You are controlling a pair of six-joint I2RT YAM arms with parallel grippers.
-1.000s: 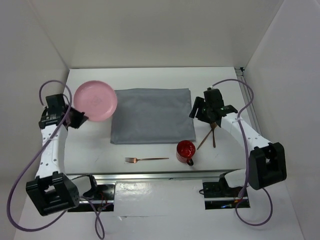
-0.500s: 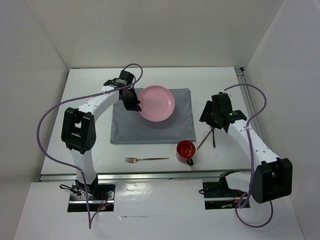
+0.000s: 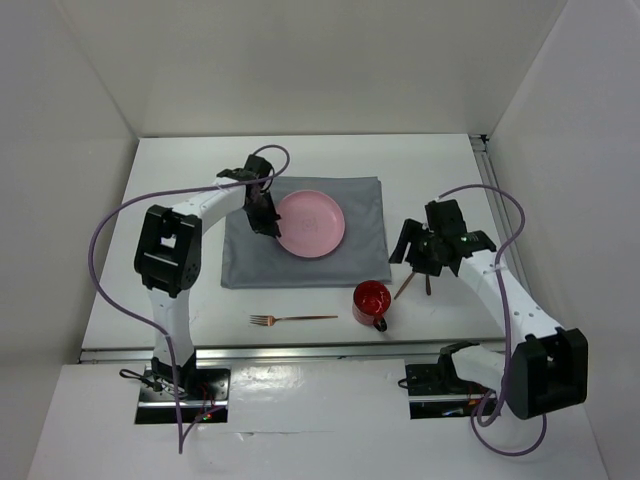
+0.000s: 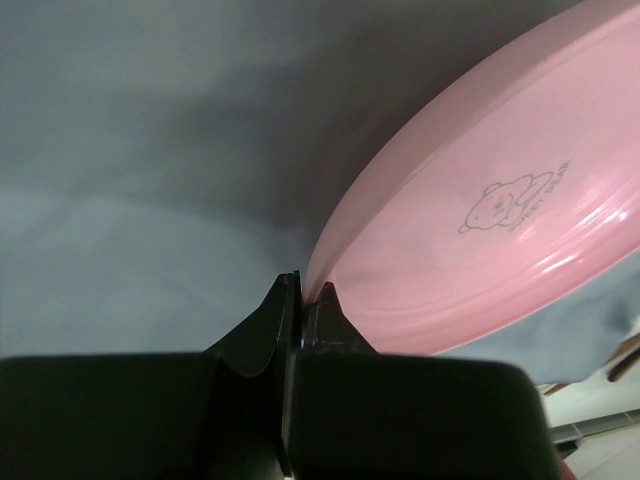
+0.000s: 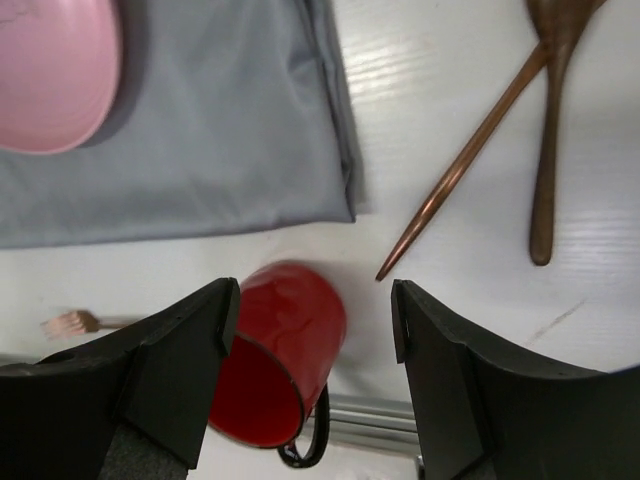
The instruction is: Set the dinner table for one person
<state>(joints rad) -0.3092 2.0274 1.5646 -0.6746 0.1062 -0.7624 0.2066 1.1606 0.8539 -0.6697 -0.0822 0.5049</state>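
Observation:
My left gripper (image 3: pixel 263 216) is shut on the left rim of a pink plate (image 3: pixel 310 223) and holds it low over the grey cloth mat (image 3: pixel 300 262) on the white dinner table (image 3: pixel 180 290). The left wrist view shows the jaws pinching the plate's edge (image 4: pixel 330 262). My right gripper (image 3: pixel 418 255) is open and empty, above the table between a red mug (image 3: pixel 371 303) and two brown utensils (image 3: pixel 427 268). In the right wrist view the mug (image 5: pixel 275 350) stands below the left finger (image 5: pixel 190 350).
A copper fork (image 3: pixel 292 319) lies near the front edge, left of the mug. A thin brown stick (image 5: pixel 465 160) and a wooden spoon (image 5: pixel 550 130) lie right of the mat. Metal rails (image 3: pixel 495 200) run along the right and front edges.
The left arm has carried the plate from the table's far left onto the middle of the mat, then slightly lower. The right gripper has moved toward the front, near the mug.

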